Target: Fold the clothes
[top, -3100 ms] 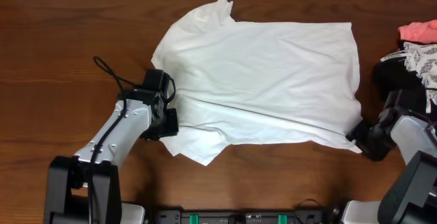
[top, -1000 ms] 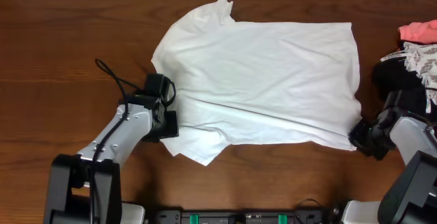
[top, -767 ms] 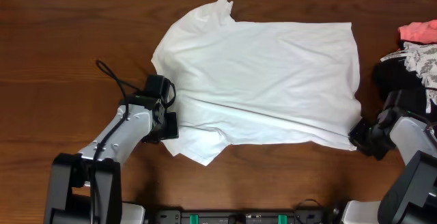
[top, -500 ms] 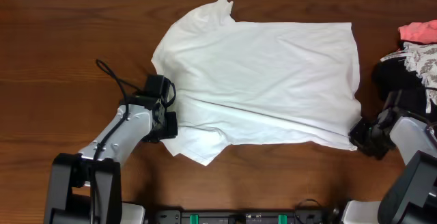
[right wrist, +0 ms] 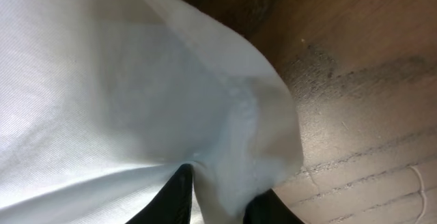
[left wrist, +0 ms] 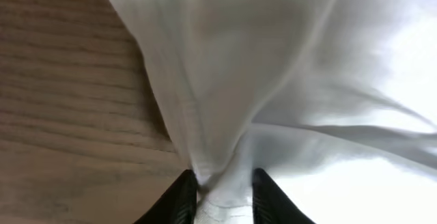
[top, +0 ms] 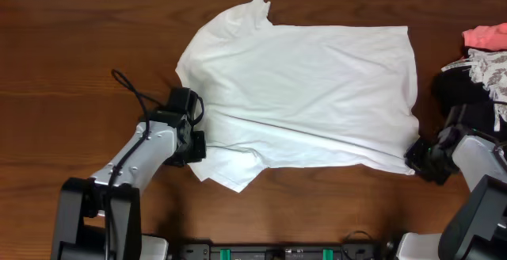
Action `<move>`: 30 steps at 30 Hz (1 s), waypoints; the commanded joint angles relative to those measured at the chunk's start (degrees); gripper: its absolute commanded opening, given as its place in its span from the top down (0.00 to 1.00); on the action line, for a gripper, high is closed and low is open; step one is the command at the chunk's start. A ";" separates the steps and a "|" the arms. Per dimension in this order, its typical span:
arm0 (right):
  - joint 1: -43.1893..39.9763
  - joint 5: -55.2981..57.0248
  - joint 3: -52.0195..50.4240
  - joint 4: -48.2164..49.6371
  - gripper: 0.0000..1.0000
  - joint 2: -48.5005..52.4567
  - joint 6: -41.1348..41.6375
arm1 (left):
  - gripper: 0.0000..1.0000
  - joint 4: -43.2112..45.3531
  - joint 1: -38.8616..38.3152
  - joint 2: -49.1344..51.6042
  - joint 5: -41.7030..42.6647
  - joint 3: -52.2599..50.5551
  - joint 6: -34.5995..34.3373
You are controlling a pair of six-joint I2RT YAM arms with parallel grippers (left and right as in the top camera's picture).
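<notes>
Reaching in from the lower left of the overhead frame, the left arm point(top: 131, 161) ends at the left gripper point(top: 198, 143), set against the lower left edge of the white T-shirt point(top: 309, 86). A black cable point(top: 127, 86) loops above that arm. The left wrist view confirms the grip: the left gripper point(left wrist: 223, 177) is clenched on a gathered fold of the cloth, with fabric bunched between the two dark fingers point(left wrist: 181, 197) at the bottom centre of that frame.

The T-shirt lies spread on the brown wooden table point(top: 71, 46) and fills the centre of the overhead frame. One sleeve points to the top edge and another to the bottom left.

At the lower right corner of the garment, the right gripper point(top: 413, 161) meets the cloth. The right wrist view shows the right gripper point(right wrist: 222, 183) pinching the corner of the fabric. A separate heap of garments point(top: 483, 62), pink, black and patterned, sits at the upper right edge.
</notes>
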 commanded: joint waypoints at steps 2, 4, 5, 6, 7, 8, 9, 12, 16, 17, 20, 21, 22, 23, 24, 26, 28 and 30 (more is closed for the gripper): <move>-0.42 0.02 -0.48 0.07 0.76 -0.33 -0.61 | 0.78 -0.17 0.28 0.68 -0.35 -0.50 0.48; -0.42 0.02 -0.48 0.07 0.76 -0.33 -0.61 | 0.80 -0.20 0.28 0.68 1.01 -0.42 0.50; -0.42 0.02 -0.48 0.07 0.76 -0.33 -0.61 | 0.81 -0.28 0.28 0.68 1.66 -0.28 0.50; -0.42 0.02 -0.48 0.07 0.76 -0.33 -0.61 | 0.81 -0.55 0.28 0.66 2.21 -0.02 0.50; -0.42 0.02 -0.48 0.09 0.76 -0.33 -0.61 | 0.81 -1.14 0.28 0.61 2.40 0.44 0.50; -0.42 0.02 -0.48 0.09 0.76 -0.33 -0.61 | 0.81 -1.77 0.28 0.57 2.38 0.94 0.52; -0.42 0.02 -0.48 0.09 0.76 -0.33 -0.61 | 0.85 -2.38 0.28 0.57 2.38 1.42 0.52; -0.42 0.02 -0.48 0.13 0.76 -0.33 -0.61 | 0.85 -4.52 0.28 0.57 2.38 3.23 0.52; -0.42 0.02 -0.48 0.13 0.76 -0.33 -0.61 | 0.85 -4.90 0.28 0.57 2.38 3.98 0.52; -0.42 0.02 -0.48 0.11 0.76 -0.33 -0.61 | 0.85 -4.87 0.28 0.57 2.36 3.98 0.52; -0.42 0.02 -0.48 0.13 0.76 -0.33 -0.61 | 0.85 -4.92 0.28 0.57 2.36 4.00 0.55; -0.42 0.02 -0.48 0.13 0.76 -0.33 -0.61 | 0.85 -4.90 0.28 0.57 2.36 3.98 0.55; -0.42 0.02 -0.48 0.13 0.76 -0.33 -0.61 | 0.85 -4.90 0.28 0.57 2.36 3.98 0.55; -0.42 0.02 -0.48 0.13 0.76 -0.33 -0.61 | 0.85 -4.90 0.28 0.57 2.36 4.00 0.55; -0.42 0.02 -0.48 0.13 0.76 -0.33 -0.61 | 0.85 -4.87 0.28 0.57 2.36 3.98 0.55; -0.42 0.02 -0.48 0.15 0.76 -0.33 -0.61 | 0.86 -4.87 0.28 0.57 2.36 4.00 0.55; -0.42 0.02 -0.48 0.15 0.76 -0.33 -0.61 | 0.93 -4.87 0.28 0.57 2.36 3.98 0.55; -0.42 0.02 -0.48 0.15 0.75 -0.33 -0.61 | 0.94 -4.87 0.28 0.57 2.36 3.98 0.55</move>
